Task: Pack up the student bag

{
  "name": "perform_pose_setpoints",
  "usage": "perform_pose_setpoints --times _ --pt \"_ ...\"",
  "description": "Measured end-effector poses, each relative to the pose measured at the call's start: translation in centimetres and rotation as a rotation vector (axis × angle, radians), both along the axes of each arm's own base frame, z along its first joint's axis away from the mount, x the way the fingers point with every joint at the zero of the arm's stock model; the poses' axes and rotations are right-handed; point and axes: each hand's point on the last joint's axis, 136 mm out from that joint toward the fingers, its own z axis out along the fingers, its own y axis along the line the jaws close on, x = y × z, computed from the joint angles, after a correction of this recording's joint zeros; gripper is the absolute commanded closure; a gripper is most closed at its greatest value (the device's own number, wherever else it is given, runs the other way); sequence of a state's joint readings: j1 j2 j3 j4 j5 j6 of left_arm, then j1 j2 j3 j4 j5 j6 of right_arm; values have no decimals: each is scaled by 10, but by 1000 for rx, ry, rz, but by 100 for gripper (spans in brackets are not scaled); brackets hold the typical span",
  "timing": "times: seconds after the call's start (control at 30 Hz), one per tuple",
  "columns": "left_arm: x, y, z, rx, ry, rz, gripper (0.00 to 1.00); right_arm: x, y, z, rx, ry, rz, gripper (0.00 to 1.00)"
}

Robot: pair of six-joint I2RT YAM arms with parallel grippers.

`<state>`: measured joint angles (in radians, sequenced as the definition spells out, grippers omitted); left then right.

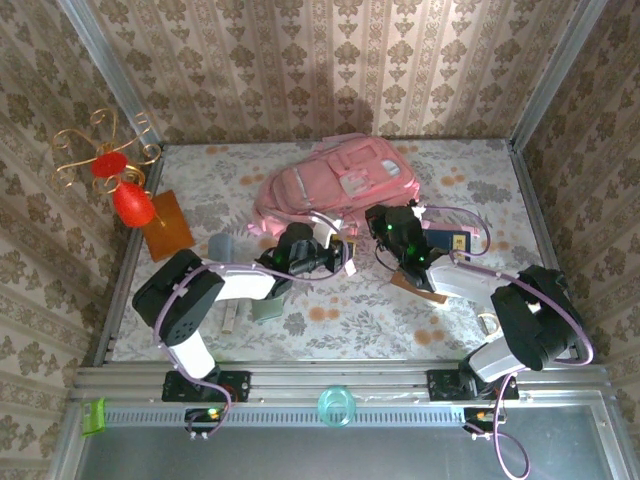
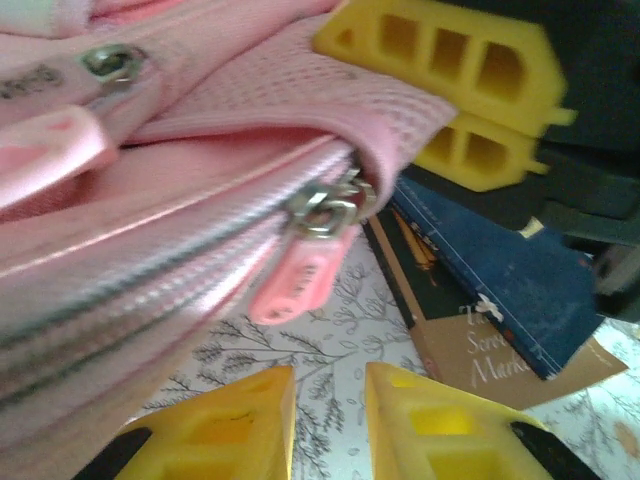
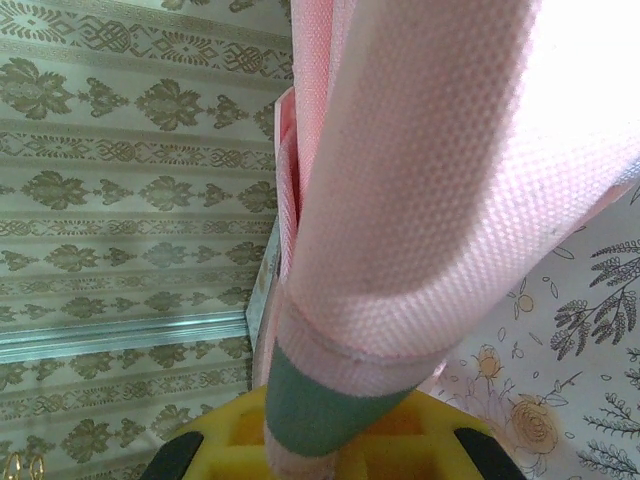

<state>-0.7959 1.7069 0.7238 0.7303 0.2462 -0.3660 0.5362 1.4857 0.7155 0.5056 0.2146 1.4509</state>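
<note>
The student bag (image 1: pixel 335 180), pink and soft, lies at the back middle of the table. Its near edge fills the left wrist view, with a metal zipper slider (image 2: pixel 325 208) and a pink pull tab (image 2: pixel 300 285) hanging from it. My left gripper (image 2: pixel 330 400) sits just short of that tab, its yellow fingers a narrow gap apart with only tablecloth between them. My right gripper (image 3: pixel 330 430) is shut on a pink mesh strap (image 3: pixel 420 180) of the bag that ends in a grey-green band. In the left wrist view its yellow fingers (image 2: pixel 450 60) pinch the mesh edge beside the zipper.
A dark blue book (image 2: pixel 500 280) lies on a brown one (image 2: pixel 480 360) right of the bag's corner, under the right arm (image 1: pixel 450 240). A red ornament on a gold wire stand (image 1: pixel 125 195) and an orange board (image 1: pixel 168 225) stand at the left. A teal cup (image 1: pixel 337 405) rests on the front rail.
</note>
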Motion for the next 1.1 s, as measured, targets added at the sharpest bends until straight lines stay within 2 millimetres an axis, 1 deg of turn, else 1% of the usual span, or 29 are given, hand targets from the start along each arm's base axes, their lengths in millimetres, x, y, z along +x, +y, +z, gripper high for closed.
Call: perform_pose_setpoints --times 0.13,0.23,0.63,0.7,0.87,1.0,1.1 --pt "9 3 -2 -9 -2 9 73 0 0 1 2 -3 0 100" --pt "12 1 0 -23 -1 -8 72 0 0 2 3 -6 -1 100" --pt "17 -5 10 -67 -12 -62 72 2 -2 7 9 -25 -14 100" --pt "17 -6 10 -68 -11 -67 73 2 -2 7 9 -24 -14 100" --pt "18 -7 16 -87 -26 -72 81 2 -2 7 9 -25 -15 100" --pt "17 -8 22 -113 -52 -79 84 3 -2 7 9 -28 -18 100" --pt "16 -7 23 -122 -60 -80 85 2 -1 7 9 -28 -16 100"
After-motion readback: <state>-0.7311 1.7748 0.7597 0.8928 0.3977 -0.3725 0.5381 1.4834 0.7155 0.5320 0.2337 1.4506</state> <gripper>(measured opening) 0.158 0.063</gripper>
